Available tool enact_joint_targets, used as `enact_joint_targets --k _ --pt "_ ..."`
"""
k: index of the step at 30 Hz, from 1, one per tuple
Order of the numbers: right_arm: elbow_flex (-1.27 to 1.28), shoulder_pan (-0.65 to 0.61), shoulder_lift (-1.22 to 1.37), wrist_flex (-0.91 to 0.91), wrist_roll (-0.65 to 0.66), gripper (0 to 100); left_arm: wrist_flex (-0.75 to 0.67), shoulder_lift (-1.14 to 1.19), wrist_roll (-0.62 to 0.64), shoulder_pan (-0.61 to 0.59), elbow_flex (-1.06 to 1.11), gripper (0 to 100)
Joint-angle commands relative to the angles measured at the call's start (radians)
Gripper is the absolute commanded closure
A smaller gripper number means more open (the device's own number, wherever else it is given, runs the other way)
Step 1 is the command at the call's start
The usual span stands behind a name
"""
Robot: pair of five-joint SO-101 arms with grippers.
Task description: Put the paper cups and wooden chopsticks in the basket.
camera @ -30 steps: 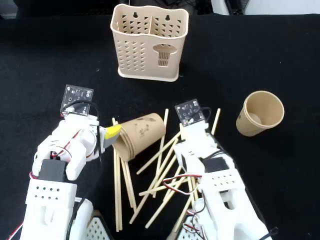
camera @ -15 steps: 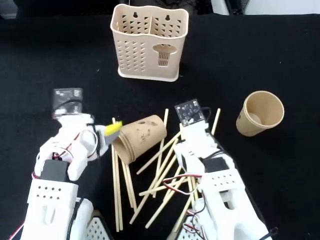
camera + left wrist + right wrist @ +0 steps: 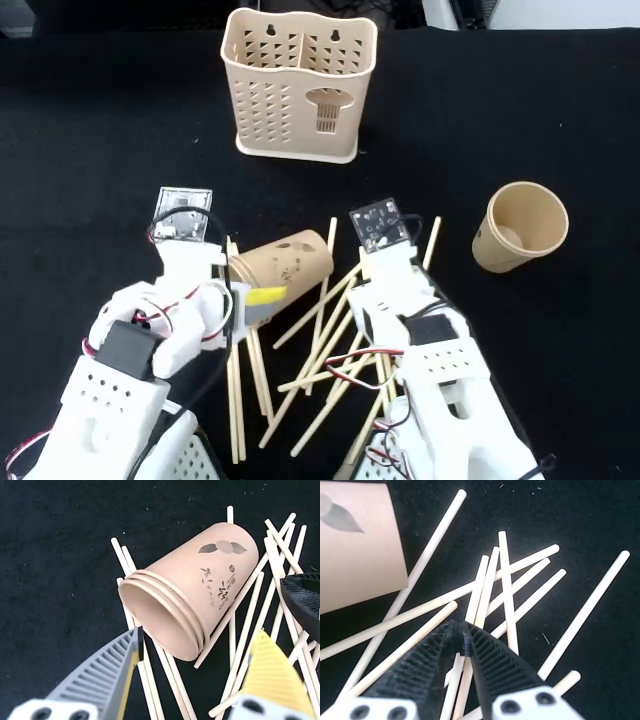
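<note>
Three rolled rims on the tipped paper cups, so I'd call it a nested stack. It's lying on its side well in front of the basket, on top of the scattered wooden chopsticks. The left gripper is spread wide with its jaws on either side of the stack's open mouth, probably lining up a squeeze on the rim. The right gripper is clenched just above the sticks, with nothing between its tips as far as I can see. A lone cup sits upright further out from the basket, on the right arm's side. Several sticks run under the stack and the arms, so I can't count them. Can't tell what's in the basket either.
</note>
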Motion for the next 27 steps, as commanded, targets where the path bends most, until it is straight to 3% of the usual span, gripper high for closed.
enact_joint_targets --k 1,7,11,24,27 --pt "-0.002 -0.008 -0.015 -0.018 -0.005 98.6 -0.068 -0.005 -0.006 0.008 0.007 65" --pt "-0.002 -0.008 -0.015 -0.018 -0.005 98.6 -0.379 -0.008 0.028 0.015 0.242 65" --pt "-0.002 -0.008 -0.015 -0.018 -0.005 98.6 -0.491 -0.008 0.031 0.016 0.271 65" --pt "-0.002 -0.008 -0.015 -0.018 -0.005 98.6 -0.539 -0.003 0.061 0.099 0.278 65" --pt "-0.002 -0.008 -0.015 -0.018 -0.005 98.6 -0.542 -0.003 0.058 0.099 0.295 71"
